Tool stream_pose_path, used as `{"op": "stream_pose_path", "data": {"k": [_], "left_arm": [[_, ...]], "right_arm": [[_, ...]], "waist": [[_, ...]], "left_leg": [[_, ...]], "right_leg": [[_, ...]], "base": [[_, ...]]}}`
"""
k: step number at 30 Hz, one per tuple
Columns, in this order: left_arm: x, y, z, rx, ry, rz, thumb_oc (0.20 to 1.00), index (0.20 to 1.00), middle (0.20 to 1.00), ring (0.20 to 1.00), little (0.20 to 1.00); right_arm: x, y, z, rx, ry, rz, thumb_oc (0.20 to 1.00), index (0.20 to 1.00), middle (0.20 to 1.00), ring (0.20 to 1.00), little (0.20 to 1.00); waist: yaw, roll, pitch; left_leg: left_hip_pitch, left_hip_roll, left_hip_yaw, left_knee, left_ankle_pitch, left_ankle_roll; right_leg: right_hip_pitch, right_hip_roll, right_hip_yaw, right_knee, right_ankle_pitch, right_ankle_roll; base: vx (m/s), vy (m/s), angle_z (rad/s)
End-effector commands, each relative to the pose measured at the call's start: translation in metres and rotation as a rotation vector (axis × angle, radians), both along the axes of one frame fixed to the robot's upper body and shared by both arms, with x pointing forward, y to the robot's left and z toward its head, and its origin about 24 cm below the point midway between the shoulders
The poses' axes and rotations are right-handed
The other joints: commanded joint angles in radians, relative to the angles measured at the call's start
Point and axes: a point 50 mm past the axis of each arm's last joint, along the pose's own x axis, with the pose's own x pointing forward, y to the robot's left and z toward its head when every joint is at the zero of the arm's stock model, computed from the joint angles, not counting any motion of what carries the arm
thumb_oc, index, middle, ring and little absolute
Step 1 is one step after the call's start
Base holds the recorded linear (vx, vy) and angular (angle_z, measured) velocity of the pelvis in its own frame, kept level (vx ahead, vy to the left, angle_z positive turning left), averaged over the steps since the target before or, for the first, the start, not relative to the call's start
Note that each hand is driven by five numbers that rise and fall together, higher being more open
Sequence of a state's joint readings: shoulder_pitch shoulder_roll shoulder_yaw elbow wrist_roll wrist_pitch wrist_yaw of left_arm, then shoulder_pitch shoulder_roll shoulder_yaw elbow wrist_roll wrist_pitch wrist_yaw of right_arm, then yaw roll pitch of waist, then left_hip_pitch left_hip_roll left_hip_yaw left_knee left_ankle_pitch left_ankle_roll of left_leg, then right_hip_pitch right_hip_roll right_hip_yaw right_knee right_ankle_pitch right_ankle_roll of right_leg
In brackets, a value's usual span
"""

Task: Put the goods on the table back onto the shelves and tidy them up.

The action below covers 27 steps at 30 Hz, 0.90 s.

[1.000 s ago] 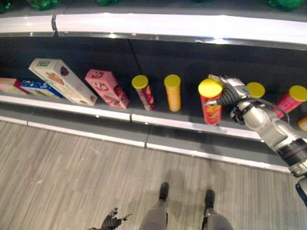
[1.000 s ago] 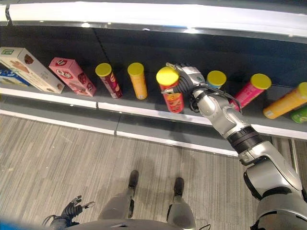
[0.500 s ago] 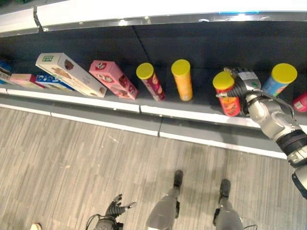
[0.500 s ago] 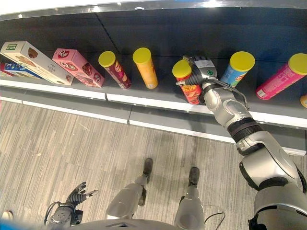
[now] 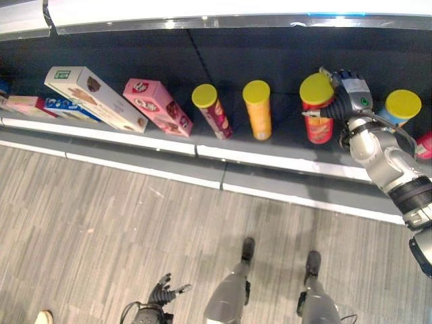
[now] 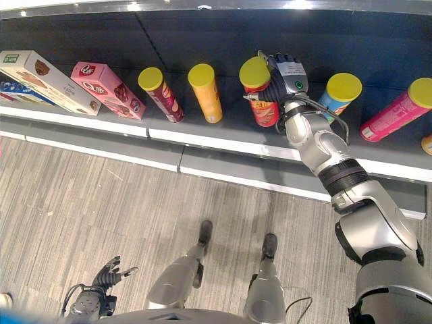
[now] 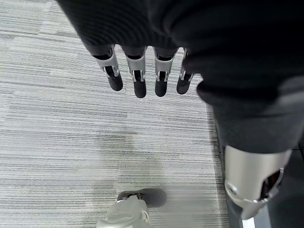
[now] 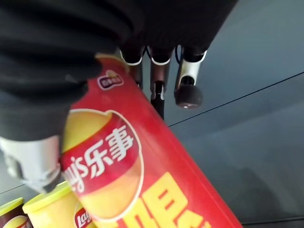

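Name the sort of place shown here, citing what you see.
Probably a shop aisle or a mock one: a long dark shelf with snack boxes and lidded tubes, one red tube in the right robot hand.

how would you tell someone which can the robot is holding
Look along the dark shelf to the row of yellow-lidded cans. It is the red can, third from the left, between the orange can and the blue can. The right hand grips it.

silver-grey arm, dark ribbed wrist cover, dark-tipped silver fingers (image 7: 139, 80).
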<state>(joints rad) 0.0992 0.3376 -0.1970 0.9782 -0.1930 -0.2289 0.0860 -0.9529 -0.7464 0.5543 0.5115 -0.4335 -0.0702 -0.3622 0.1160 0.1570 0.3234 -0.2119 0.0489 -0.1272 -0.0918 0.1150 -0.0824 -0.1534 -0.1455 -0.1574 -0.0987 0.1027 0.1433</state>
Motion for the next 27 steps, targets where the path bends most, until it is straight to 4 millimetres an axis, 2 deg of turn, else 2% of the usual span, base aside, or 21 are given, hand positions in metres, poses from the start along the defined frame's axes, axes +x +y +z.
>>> {"op": "stream_pose_path", "data": {"k": [1,7,18,27], "left_arm": [[0.007,0.018,0.005,0.074,0.008,0.012,1.0,1.0,1.0,1.0,1.0],[0.009,0.017,0.005,0.077,0.006,0.011,1.0,1.0,1.0,1.0,1.0],[0.009,0.019,0.005,0.082,0.008,0.021,1.0,1.0,1.0,1.0,1.0],[0.004,0.018,0.002,0.076,0.026,0.019,1.0,1.0,1.0,1.0,1.0]], "right_arm": [[-0.003,0.018,0.036,0.067,-0.163,0.075,0.2,0.2,0.2,0.2,0.2],[0.003,0.016,0.028,0.093,-0.124,0.05,0.2,0.2,0.2,0.2,0.2],[0.007,0.021,0.024,0.115,-0.103,0.053,0.2,0.2,0.2,0.2,0.2],[0.012,0.012,0.023,0.114,-0.078,0.011,0.2,0.2,0.2,0.2,0.2]], "waist": [[0.021,-0.053,-0.054],[0.033,-0.044,-0.048],[0.045,-0.033,-0.044],[0.058,-0.016,-0.048]], "left_leg": [[0.014,0.001,0.007,0.005,-0.088,-0.027],[-0.003,-0.001,0.002,0.005,-0.082,-0.029],[-0.022,-0.005,-0.001,0.005,-0.076,-0.03],[-0.038,-0.013,-0.009,0.005,-0.072,-0.031]], "right_leg": [[-0.025,-0.072,0.056,0.035,-0.055,0.064],[-0.038,-0.073,0.055,0.034,-0.05,0.064],[-0.051,-0.073,0.051,0.03,-0.045,0.066],[-0.063,-0.078,0.046,0.031,-0.043,0.07]], "base": [[0.0,0.0,0.0],[0.0,-0.001,0.01],[0.0,0.002,0.0],[0.0,0.001,0.03]]}}
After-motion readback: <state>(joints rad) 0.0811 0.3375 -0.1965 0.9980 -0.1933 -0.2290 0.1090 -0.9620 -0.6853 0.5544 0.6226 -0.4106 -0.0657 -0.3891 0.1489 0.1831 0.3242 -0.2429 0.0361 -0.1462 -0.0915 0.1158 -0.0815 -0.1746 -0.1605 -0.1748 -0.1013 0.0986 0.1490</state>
